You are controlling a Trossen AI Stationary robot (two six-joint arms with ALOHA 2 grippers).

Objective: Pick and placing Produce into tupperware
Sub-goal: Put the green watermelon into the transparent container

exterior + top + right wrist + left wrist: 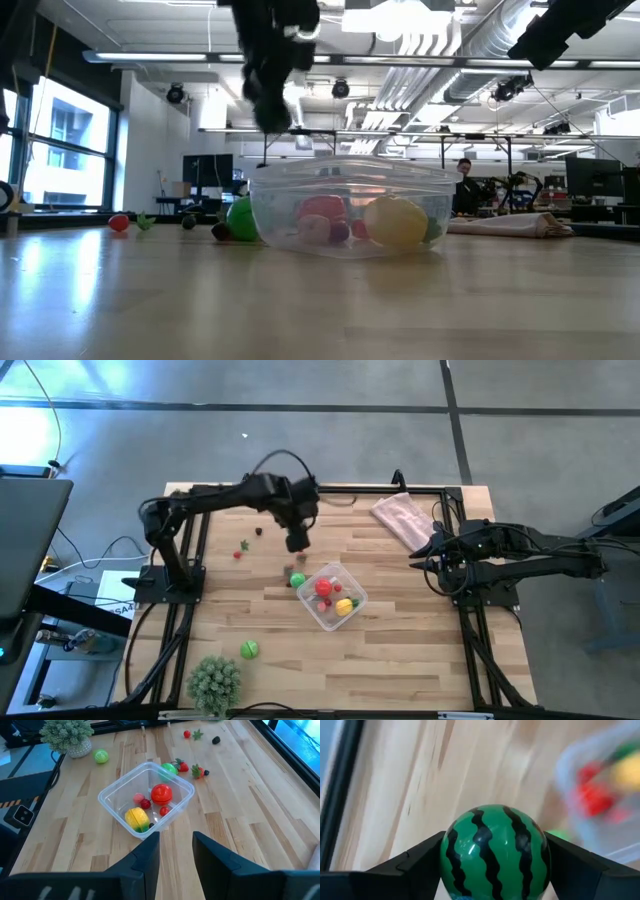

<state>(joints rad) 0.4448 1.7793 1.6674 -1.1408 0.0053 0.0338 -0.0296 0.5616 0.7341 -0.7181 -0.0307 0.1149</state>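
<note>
Striped green melon [495,852] pinched in left tool [297,543]; its underside cut off; tupperware [600,800] blurred.

Overhead camera looks down at a slant on the table [400,670]. Low camera sits level, close in front of the container [350,205], which the right wrist camera also sees.
</note>
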